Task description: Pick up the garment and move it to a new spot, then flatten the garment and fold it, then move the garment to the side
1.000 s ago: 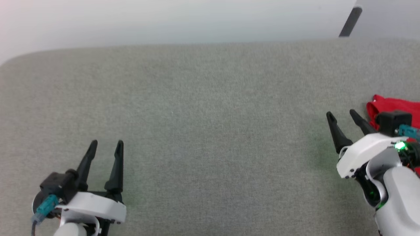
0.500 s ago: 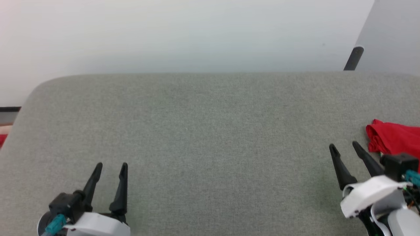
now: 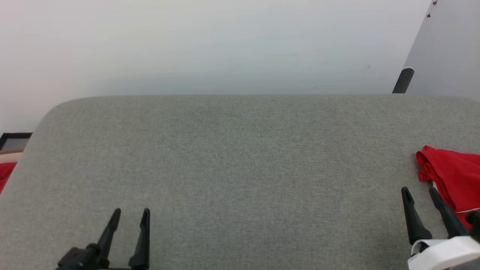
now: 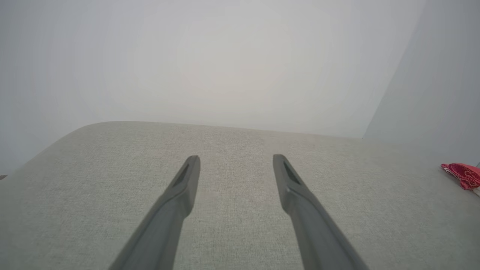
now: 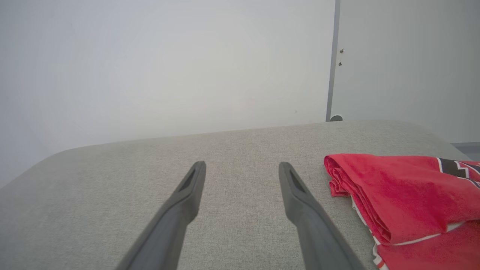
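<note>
The spread, empty right claw is found just left of the garment; the spread left claw is stationed well apart from it.

Left gripper: at 7 o'clock in head view. Dark fingers stand well apart, with nothing between them. Tips point toward 12 o'clock, leaning slightly to 1.

Right gripper: at 4 o'clock. Jaws are likewise wide and empty, and the fingers lean toward 11 o'clock. White wrist housing is visible at its base.
</note>
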### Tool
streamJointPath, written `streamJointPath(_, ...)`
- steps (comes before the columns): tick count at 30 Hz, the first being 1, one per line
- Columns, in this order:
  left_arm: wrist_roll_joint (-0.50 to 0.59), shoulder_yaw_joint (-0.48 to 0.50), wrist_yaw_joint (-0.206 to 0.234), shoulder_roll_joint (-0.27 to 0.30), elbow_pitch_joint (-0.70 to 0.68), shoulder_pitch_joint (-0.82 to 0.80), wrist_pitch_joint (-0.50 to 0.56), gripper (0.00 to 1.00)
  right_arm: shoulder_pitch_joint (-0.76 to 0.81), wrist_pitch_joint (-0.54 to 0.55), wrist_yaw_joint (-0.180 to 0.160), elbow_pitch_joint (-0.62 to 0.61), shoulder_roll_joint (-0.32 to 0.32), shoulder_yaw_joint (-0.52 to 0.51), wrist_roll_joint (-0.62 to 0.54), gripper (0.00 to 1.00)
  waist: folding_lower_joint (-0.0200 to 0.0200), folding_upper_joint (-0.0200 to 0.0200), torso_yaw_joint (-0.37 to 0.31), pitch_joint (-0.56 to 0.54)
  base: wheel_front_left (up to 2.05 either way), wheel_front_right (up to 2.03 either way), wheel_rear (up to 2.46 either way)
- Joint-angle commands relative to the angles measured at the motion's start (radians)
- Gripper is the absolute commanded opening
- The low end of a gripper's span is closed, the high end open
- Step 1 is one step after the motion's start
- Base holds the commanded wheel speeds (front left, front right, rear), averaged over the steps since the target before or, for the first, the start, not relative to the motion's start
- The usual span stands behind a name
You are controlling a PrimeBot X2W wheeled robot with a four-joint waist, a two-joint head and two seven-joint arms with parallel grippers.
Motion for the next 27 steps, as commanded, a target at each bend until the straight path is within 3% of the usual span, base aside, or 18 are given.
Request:
streamJointPath(1, 0.004, -0.001, -0.003, -0.004, -0.006, 0.015, 0.001, 1.00, 0.020, 0.001, -0.001, -0.015, 0.009, -0.008, -0.010, 1.00, 0.0000, 0.0000, 0.001, -0.002, 0.00, 0.00, 0.00)
streamJointPath(12, 0.018, 0.014, -0.003, -0.011, -0.054, 0.060, 0.001, 1.00, 0.118, 0.034, -0.001, -0.148, 0.063, -0.052, -0.058, 1.00, 0.0000, 0.0000, -0.005, 0.000, 0.00, 0.00, 0.00)
streamJointPath(27, 0.023, 0.020, -0.003, -0.013, -0.042, 0.041, 0.001, 1.00, 0.115, 0.041, -0.001, -0.159, 0.075, -0.050, -0.054, 1.00, 0.0000, 0.0000, -0.011, -0.001, 0.00, 0.00, 0.00)
